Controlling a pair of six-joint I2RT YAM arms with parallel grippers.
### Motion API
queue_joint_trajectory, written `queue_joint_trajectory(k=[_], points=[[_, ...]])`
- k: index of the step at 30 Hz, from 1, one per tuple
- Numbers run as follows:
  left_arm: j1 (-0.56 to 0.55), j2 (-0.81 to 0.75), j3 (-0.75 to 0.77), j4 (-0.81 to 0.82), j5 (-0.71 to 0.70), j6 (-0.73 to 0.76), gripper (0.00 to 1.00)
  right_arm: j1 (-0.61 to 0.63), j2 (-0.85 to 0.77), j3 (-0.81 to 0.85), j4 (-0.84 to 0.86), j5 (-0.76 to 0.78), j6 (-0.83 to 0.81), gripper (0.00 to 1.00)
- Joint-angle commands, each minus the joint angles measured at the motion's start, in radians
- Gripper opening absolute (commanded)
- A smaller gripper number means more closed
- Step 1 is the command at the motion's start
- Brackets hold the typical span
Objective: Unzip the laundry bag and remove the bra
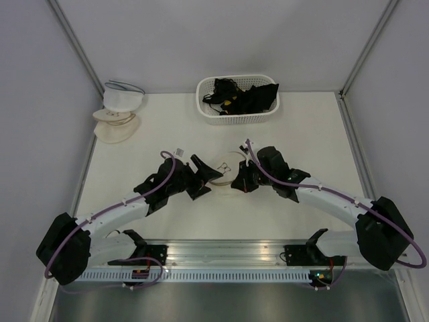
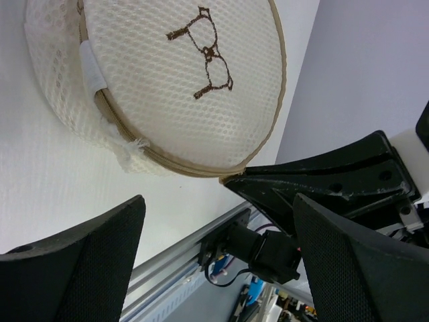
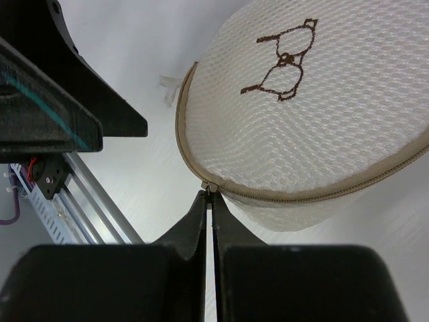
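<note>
White table [image 1: 301, 134], evenly lit. Pale lilac-grey wall panels [image 1: 221, 33] enclose its far and side edges; metal posts [image 1: 76, 43] rise at its far corners; aluminium rail [image 1: 228, 255] spans its near edge.

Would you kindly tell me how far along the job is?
Done: nothing; the laundry bag looks zipped shut. In hand: the right claw is shut on the zip pull, the left claw open beside the bag. Left: unzipping, then removing the bra, not visible.

Round cream mesh laundry bag [image 1: 224, 166], zipped
</note>
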Motion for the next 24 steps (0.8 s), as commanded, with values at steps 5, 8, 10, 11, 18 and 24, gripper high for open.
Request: queue_joint_trajectory(k=[5,8,10,11,18,24], points=[[-0.006,0.102,-0.022,0.205,0.024,-0.254,0.95,0.046,-0.046,-0.015,0.037,-0.001,-0.046,0.00],[-0.023,0.171,0.004,0.249,0.066,-0.265,0.95,0.062,-0.060,-0.030,0.051,-0.001,-0.038,0.00],[-0.032,0.206,-0.002,0.267,0.083,-0.274,0.95,0.068,-0.070,-0.042,0.054,0.002,-0.033,0.00],[-0.032,0.214,-0.013,0.287,0.082,-0.292,0.95,0.069,-0.072,-0.047,0.054,0.004,-0.032,0.00],[-0.030,0.235,-0.031,0.357,0.041,-0.279,0.65,0.075,-0.084,-0.056,0.051,0.014,-0.038,0.00],[-0.029,0.286,-0.005,0.384,0.060,-0.242,0.04,0.077,-0.103,-0.041,0.000,0.073,-0.041,0.00]])
